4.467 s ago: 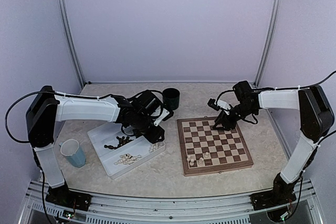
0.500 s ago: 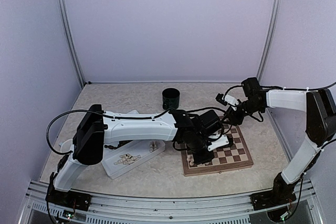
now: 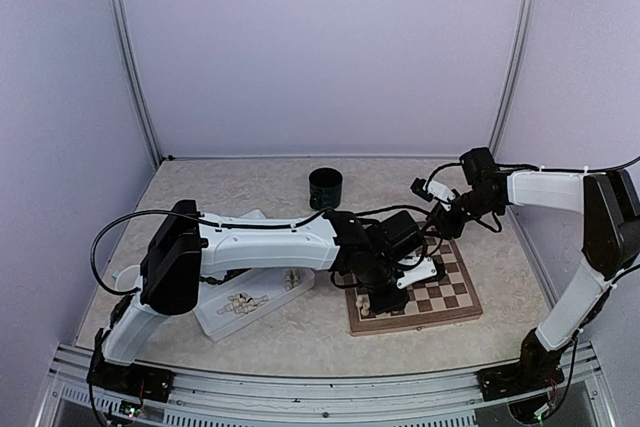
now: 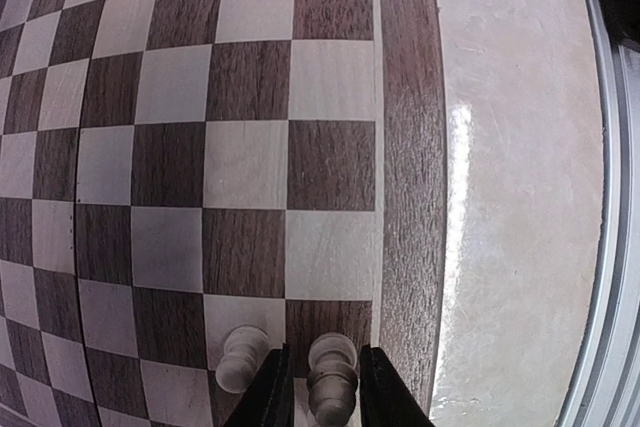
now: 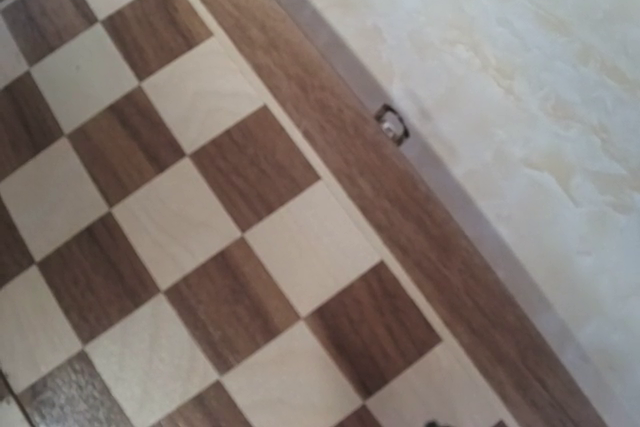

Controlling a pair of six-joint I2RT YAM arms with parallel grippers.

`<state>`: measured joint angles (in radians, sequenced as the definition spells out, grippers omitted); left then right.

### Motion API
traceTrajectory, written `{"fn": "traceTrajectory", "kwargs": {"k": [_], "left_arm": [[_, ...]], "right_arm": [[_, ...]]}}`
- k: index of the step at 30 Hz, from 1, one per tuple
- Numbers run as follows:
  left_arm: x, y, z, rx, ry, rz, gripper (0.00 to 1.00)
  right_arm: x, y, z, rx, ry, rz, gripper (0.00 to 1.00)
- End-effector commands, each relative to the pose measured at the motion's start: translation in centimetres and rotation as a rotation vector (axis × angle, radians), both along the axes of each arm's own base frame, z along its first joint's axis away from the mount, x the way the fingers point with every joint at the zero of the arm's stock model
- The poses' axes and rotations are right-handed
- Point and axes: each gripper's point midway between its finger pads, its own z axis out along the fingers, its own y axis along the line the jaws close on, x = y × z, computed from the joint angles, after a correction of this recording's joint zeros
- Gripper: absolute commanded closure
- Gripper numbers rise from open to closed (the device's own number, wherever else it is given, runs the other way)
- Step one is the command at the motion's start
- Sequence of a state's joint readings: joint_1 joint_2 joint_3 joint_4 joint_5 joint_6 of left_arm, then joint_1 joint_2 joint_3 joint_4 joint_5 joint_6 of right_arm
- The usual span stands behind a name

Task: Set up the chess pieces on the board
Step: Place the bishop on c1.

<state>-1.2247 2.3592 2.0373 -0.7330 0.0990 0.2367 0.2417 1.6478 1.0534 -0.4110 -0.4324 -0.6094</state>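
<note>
The left end effector (image 4: pixel 325 359) hangs over the near corner of the board (image 4: pixel 410 147). Its jaws are narrowly parted around an upright cream pawn (image 4: pixel 332 375), with a sliver of gap showing beside the piece. A second cream pawn (image 4: pixel 242 357) stands just beside it, outside the jaws. The right end effector (image 3: pixel 443 219) is over the board's far edge; how far it is open I cannot tell. More cream pieces (image 3: pixel 240 302) lie in the white tray (image 3: pixel 212 325) on the table (image 3: pixel 300 332).

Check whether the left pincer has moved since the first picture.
Yes. The left pincer went right, from over the tray to the board's near left corner.
</note>
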Motion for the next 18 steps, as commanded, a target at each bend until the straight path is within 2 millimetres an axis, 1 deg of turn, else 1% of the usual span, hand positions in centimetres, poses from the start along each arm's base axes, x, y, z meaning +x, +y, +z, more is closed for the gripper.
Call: {"fn": "traceTrajectory", "kwargs": {"k": [1,2,4,6,7,8,9,10,11,12,13,14,15,17,18], "left_arm": [[0.1,-0.9,0.6,-0.030,-0.029,-0.007,0.73],[0.1,-1.0,1.4,-0.047,-0.034,-0.008,0.71],[0.3,-1.1,3.4,-0.071,-0.056,0.009,0.68],[0.6,-0.9,6.2,-0.096,-0.101,0.016,0.63],[0.8,-0.7,8.5,-0.131,-0.134,0.024,0.61],[1.3,-0.3,9.8,-0.147,-0.173,0.040,0.60],[1.7,0.4,11.6,-0.176,-0.203,0.053,0.58],[2.1,1.4,14.0,-0.218,-0.232,0.074,0.56],[2.6,2.4,14.2,-0.221,-0.237,0.098,0.55],[3.3,3.7,15.3,-0.240,-0.239,0.128,0.54],[4.1,4.9,15.3,-0.236,-0.234,0.164,0.54],[5.1,6.5,16.0,-0.241,-0.231,0.211,0.54],[6.2,8.2,15.6,-0.223,-0.225,0.261,0.54],[8.3,11.6,14.2,-0.162,-0.216,0.364,0.54],[9.0,13.1,13.0,-0.121,-0.207,0.408,0.54]], "right_arm": [[-0.4,-0.1,-0.3,0.008,0.017,0.007,0.55],[-0.4,0.0,-0.3,0.009,0.017,0.008,0.55],[-0.4,0.0,-0.2,0.011,0.017,0.007,0.55],[-0.3,-0.1,-0.1,0.007,0.009,-0.001,0.55],[-0.3,-0.1,0.0,0.009,0.005,-0.003,0.55],[-0.2,-0.1,0.1,0.010,0.001,-0.003,0.55],[-0.2,-0.1,0.1,0.010,0.002,-0.003,0.55],[-0.2,-0.1,-0.1,0.008,0.007,-0.003,0.55],[-0.2,-0.1,-0.2,0.006,0.010,-0.003,0.55],[-0.2,-0.2,-0.3,0.004,0.013,-0.004,0.55],[-0.2,-0.2,-0.4,0.003,0.013,-0.004,0.55],[-0.1,-0.2,-0.4,0.003,0.013,-0.004,0.54],[-0.1,-0.2,-0.3,0.002,0.010,-0.006,0.55],[0.0,-0.2,-0.2,0.001,0.002,-0.006,0.55],[0.1,-0.2,-0.2,-0.003,-0.002,-0.006,0.55]]}}
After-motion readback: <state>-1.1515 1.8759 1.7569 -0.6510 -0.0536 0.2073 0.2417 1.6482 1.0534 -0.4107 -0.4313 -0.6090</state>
